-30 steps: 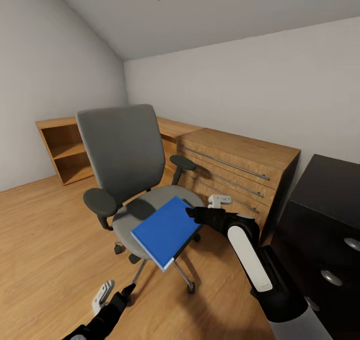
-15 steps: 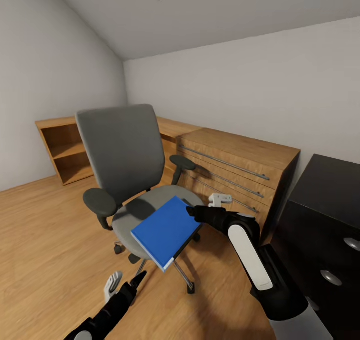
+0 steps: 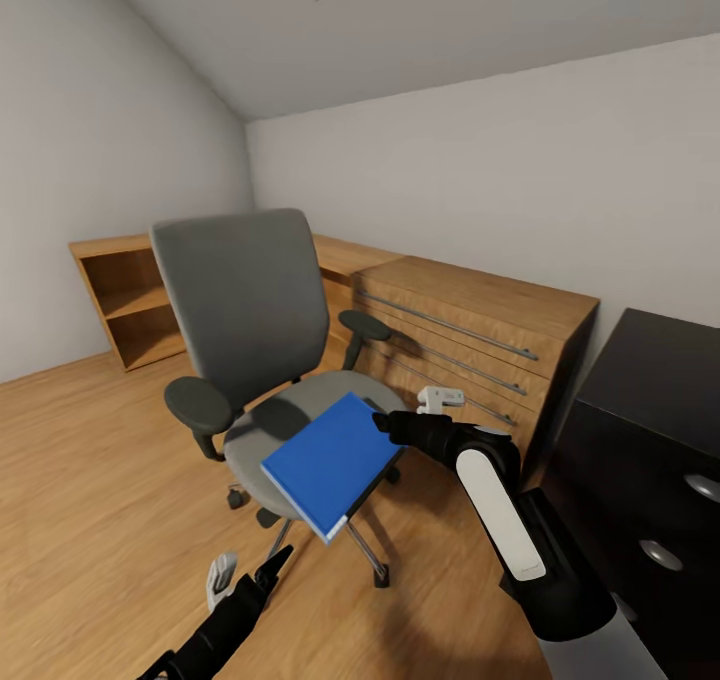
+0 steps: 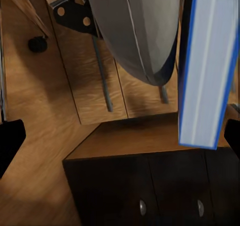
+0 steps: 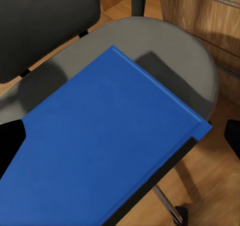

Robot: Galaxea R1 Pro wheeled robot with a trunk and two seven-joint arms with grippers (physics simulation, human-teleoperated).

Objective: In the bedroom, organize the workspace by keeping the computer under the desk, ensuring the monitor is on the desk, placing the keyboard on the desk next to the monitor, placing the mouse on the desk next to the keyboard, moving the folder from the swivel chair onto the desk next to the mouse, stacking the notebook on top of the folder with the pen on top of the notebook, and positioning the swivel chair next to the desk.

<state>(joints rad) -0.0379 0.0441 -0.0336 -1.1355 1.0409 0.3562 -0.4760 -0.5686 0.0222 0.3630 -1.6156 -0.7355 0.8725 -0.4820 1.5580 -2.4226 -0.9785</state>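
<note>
Head view: the right arm reaches forward from the lower right, bent at the elbow, and the right gripper (image 3: 384,423) is open by the far right edge of the folder (image 3: 330,463). The blue folder is lying on the front of the swivel chair (image 3: 250,310) seat. The left gripper (image 3: 243,572) is low above the floor, its fingers spread apart, holding nothing.

A wood floor (image 3: 90,480) is carrying a grey swivel chair (image 3: 250,330) on its casters. A light-wood dresser (image 3: 470,345) and an open shelf unit (image 3: 125,300) are standing on it along the walls, beside a black desk (image 3: 650,440).
</note>
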